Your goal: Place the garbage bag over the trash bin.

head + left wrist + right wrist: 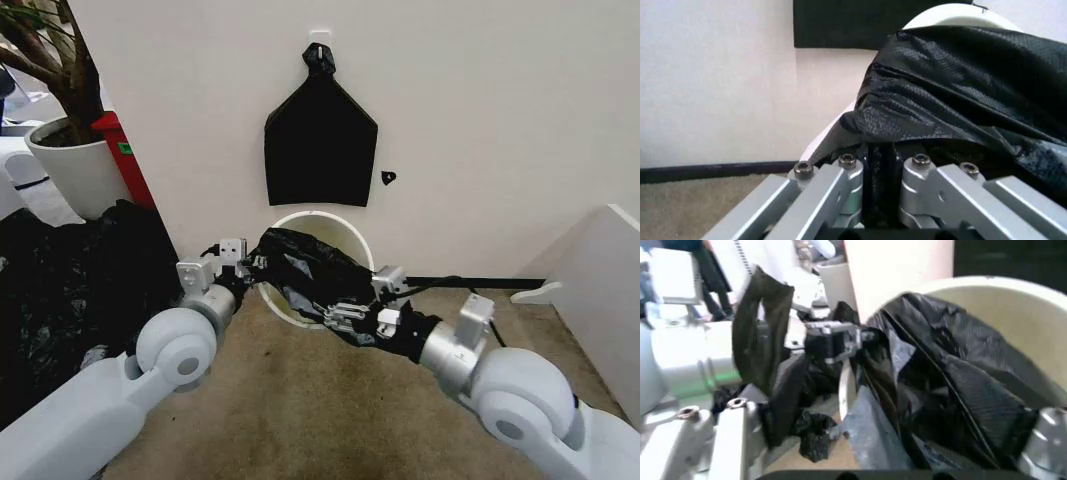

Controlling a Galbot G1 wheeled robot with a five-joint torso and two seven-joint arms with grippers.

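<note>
Right now we're in the thick of the fitting step: the garbage bag (305, 265) is stretched across the middle of the trash bin (345, 232), which sits on the carpet against the wall, just below the flat black bundle (320, 150) hanging there. Black film crosses the middle of the bin's mouth, while the far rim is bare and cream-white. So I'd judge the job about half done.

Both arms reach forward and low, elbows down near the floor. The left pincer (250, 265) sits at the bin's left edge, and its wrist view shows the fingers (840, 175) clenched on a fold of the bag, film pinched in the slot between them. The right pincer (345, 315) is at the bin's near-right edge, buried in plastic; it appears to be closing on the bag's edge, though the fingers there are mostly hidden.

Next, by my reading, the bag's mouth needs spreading wider and carrying over the rim, evenly from both sides, without tipping the light bin.
</note>
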